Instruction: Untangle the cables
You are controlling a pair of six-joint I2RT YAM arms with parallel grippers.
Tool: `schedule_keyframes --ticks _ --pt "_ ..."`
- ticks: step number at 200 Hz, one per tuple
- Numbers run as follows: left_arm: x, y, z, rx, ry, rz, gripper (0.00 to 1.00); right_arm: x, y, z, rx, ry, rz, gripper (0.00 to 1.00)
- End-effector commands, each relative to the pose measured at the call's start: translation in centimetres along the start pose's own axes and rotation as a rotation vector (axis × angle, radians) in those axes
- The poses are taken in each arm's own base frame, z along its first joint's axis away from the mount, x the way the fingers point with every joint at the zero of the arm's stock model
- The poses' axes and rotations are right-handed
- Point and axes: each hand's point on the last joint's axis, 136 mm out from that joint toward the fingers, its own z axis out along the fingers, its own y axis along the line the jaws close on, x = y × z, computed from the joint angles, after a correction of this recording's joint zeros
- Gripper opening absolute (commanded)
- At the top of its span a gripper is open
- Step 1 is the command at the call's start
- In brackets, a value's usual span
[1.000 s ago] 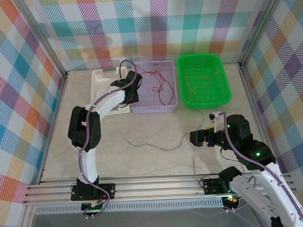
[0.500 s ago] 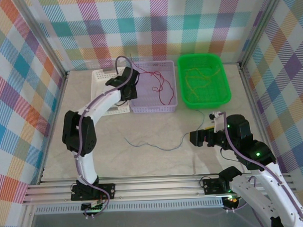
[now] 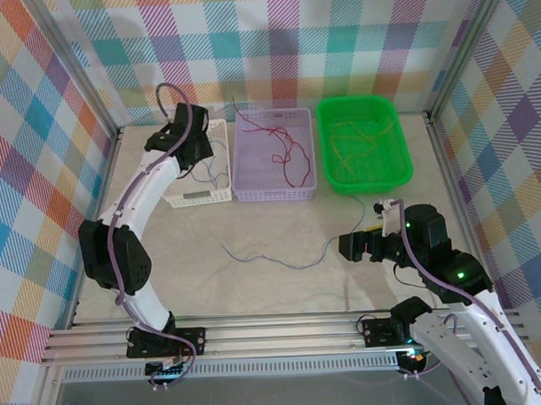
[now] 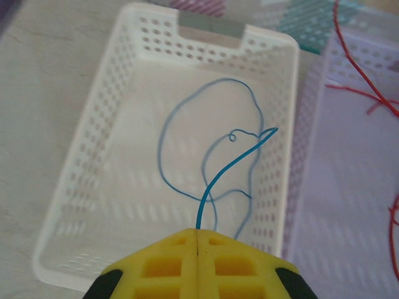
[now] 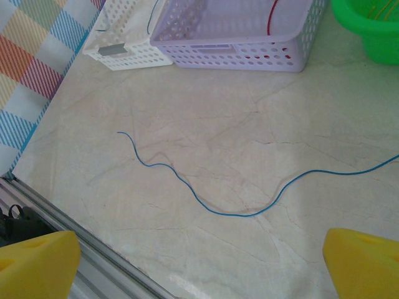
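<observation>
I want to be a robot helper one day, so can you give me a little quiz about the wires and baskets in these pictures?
1. True or false: the left fingers are shut on a blue wire above the white basket.
2. Which basket holds the red wires? A) the white one B) the purple basket C) the green one
3. Fill in: the right fingers are ____, near the loose blue wire on the table.
Key: 1 true; 2 B; 3 open.
</observation>
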Motion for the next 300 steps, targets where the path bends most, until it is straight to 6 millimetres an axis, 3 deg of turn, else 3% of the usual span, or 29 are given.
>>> schedule_keyframes --ticks 1,104,115,131,139,148,181,202,216,228,244,275,300 --pt "-1.7 1.2 0.0 -0.032 -0.033 -0.006 0.0 -0.1 0.5 -0.2 -0.024 -0.003 -0.02 1.0" --pt "0.3 3.8 12.8 -0.259 0.08 0.071 0.0 0.1 0.7 0.0 -0.037 0.009 -0.023 1.0" --pt "0.7 4.0 13.6 -0.263 0.095 0.073 0.06 0.1 0.8 0.0 -0.04 0.009 -0.023 1.0" --pt "1.3 4.1 14.0 -0.261 0.105 0.072 0.28 0.1 0.8 0.1 -0.042 0.013 -0.025 1.0" --pt "1.6 4.0 13.9 -0.251 0.109 0.069 0.3 0.1 0.9 0.0 -0.043 0.011 -0.025 1.0" --pt "1.6 4.0 13.6 -0.242 0.104 0.057 0.32 0.2 0.9 0.1 -0.044 0.016 -0.023 1.0" --pt "0.7 3.7 9.9 -0.168 0.069 -0.02 0.67 0.2 0.8 0.2 -0.044 0.022 -0.024 1.0" --pt "0.0 3.4 5.2 -0.072 0.028 -0.119 0.77 0.2 0.8 0.3 -0.041 0.023 -0.021 1.0" --pt "0.9 2.6 1.9 0.013 0.009 -0.173 0.8 0.2 0.7 0.3 -0.034 0.022 -0.02 1.0" --pt "2.7 1.5 -0.4 0.078 0.013 -0.189 0.82 0.2 0.6 0.3 -0.033 0.021 -0.021 1.0" --pt "6.7 0.3 -2.3 0.142 0.052 -0.184 0.84 0.2 0.5 0.4 -0.024 0.022 -0.019 1.0" --pt "14.7 -1.1 -4.6 0.188 0.137 -0.111 0.88 0.2 0.4 0.4 -0.017 0.023 -0.016 1.0" --pt "20.7 -1.4 -5.3 0.164 0.195 -0.015 0.91 0.2 0.4 0.4 -0.02 0.024 -0.017 1.0"
